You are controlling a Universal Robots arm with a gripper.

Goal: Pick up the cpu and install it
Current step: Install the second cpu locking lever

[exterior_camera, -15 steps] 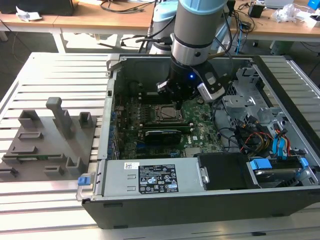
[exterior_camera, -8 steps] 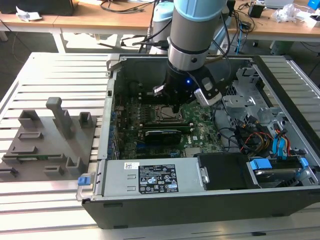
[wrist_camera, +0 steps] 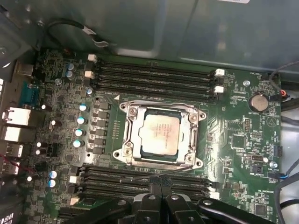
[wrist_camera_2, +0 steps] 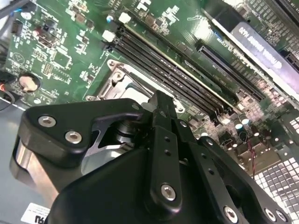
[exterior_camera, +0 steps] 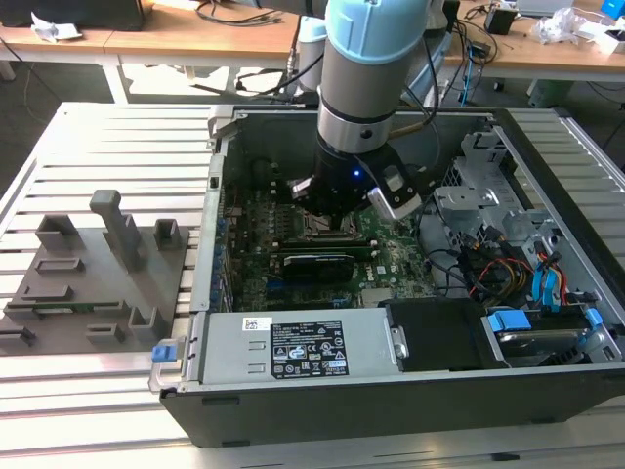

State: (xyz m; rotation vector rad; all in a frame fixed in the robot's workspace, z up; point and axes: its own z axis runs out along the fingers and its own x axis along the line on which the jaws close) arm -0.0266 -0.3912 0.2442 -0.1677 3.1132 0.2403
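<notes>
The cpu (wrist_camera: 160, 134), a small square chip with a shiny pinkish-silver top, lies flat inside the metal socket frame (wrist_camera: 128, 140) on the green motherboard (wrist_camera: 238, 140). My gripper (wrist_camera: 156, 181) hovers beside the socket, above the memory slots, with its black fingers pressed together and nothing between them. In the second wrist view the gripper (wrist_camera_2: 161, 105) points down at the edge of the socket frame (wrist_camera_2: 122, 80). In the exterior view the gripper (exterior_camera: 332, 220) reaches down into the open computer case (exterior_camera: 293, 352), over the middle of the board.
A grey plastic fixture tray (exterior_camera: 88, 274) with upright pegs sits on the slatted table at the exterior view's left. Memory slots (wrist_camera: 154, 74) flank the socket on two sides. A drive cage with coloured cables (exterior_camera: 508, 264) fills the case's right part.
</notes>
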